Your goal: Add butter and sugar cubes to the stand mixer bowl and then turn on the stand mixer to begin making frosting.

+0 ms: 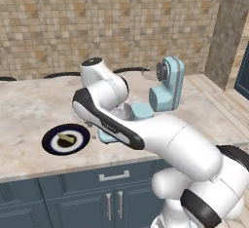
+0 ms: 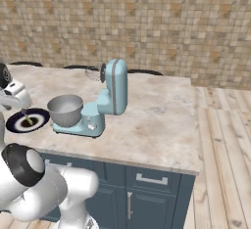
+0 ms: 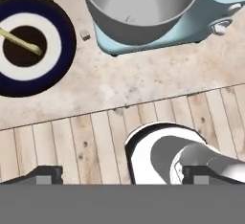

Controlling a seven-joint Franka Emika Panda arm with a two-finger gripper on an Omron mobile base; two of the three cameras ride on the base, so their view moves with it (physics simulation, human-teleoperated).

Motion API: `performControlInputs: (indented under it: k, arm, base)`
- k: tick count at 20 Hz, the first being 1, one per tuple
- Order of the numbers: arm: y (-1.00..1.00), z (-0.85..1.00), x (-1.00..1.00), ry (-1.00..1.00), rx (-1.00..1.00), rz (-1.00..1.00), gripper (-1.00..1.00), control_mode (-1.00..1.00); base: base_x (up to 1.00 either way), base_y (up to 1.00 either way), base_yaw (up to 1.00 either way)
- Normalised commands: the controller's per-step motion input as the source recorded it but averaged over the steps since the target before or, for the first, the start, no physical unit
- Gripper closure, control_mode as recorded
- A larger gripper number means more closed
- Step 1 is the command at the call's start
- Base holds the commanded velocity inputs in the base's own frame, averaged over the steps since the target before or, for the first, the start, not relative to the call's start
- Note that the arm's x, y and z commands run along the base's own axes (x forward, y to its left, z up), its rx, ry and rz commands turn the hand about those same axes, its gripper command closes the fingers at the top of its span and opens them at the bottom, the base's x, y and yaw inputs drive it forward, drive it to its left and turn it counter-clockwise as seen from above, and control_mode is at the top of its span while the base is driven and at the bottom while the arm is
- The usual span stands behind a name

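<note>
Butter, a small pale yellow-green block [image 3: 21, 42], is still lying on the dark blue white-ringed plate [image 3: 64, 50] beside the grey brushed-metal stand mixer bowl [image 3: 139, 7], one tiny sugar cube [image 3: 85, 35] sitting between them, while the wide-open, empty gripper [image 3: 122, 175] is hovering above, with another sugar cube already in the bowl.

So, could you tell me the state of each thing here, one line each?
butter: lying on the plate, untouched.
plate: flat on the counter, beside the mixer base.
sugar cube: on the counter between plate and mixer.
stand mixer bowl: seated on the base, a small sugar cube in the bottom.
stand mixer: head tilted up.
pincer: open, holding nothing.
</note>
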Motion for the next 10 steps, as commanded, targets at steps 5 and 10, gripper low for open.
performControlInputs:
  k: [5, 10]
  arm:
    - [0.56, -0.06, 0.03, -0.23, -0.01, -0.74, -1.00, -1.00]
    - [0.43, -0.14, 0.22, -0.24, -0.02, -0.73, -1.00, -1.00]
  base:
    - [0.00, 0.00, 0.00]
    - [0.00, 0.00, 0.00]
